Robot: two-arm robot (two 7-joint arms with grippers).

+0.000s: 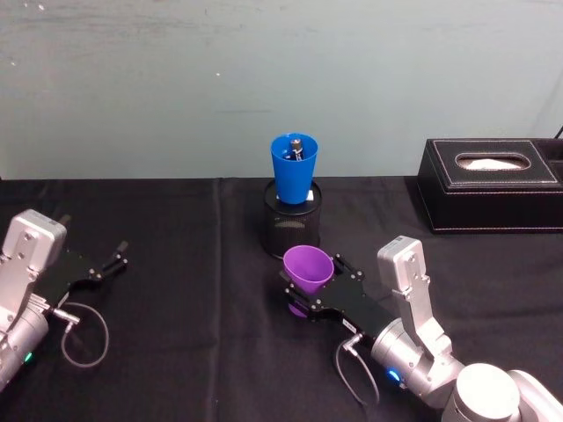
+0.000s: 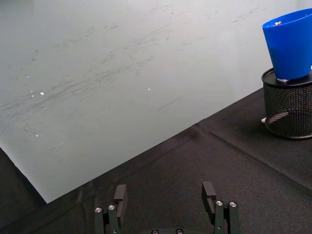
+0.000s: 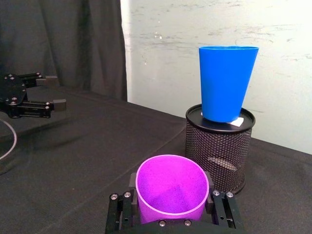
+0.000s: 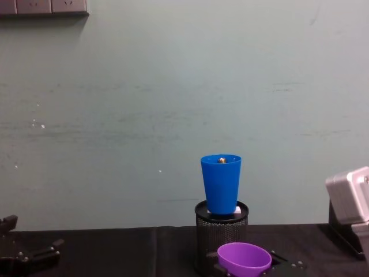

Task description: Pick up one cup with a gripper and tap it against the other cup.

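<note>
purple cup [image 1: 308, 268] sits clamped between the right gripper's [image 1: 310, 294] fingers, mouth up, just before the black mesh holder [image 1: 292, 229]. blue cup [image 1: 293, 167] stands on top of that holder. left gripper [image 1: 110, 262] rests spread wide, well apart.

Silver-grey arms, boxy grey wrist modules. Black flat hands: right hand [image 1: 310, 290], left hand [image 1: 113, 262], silver screws at finger bases. Thin light-grey cable loops at each wrist. Blue light on right wrist.
</note>
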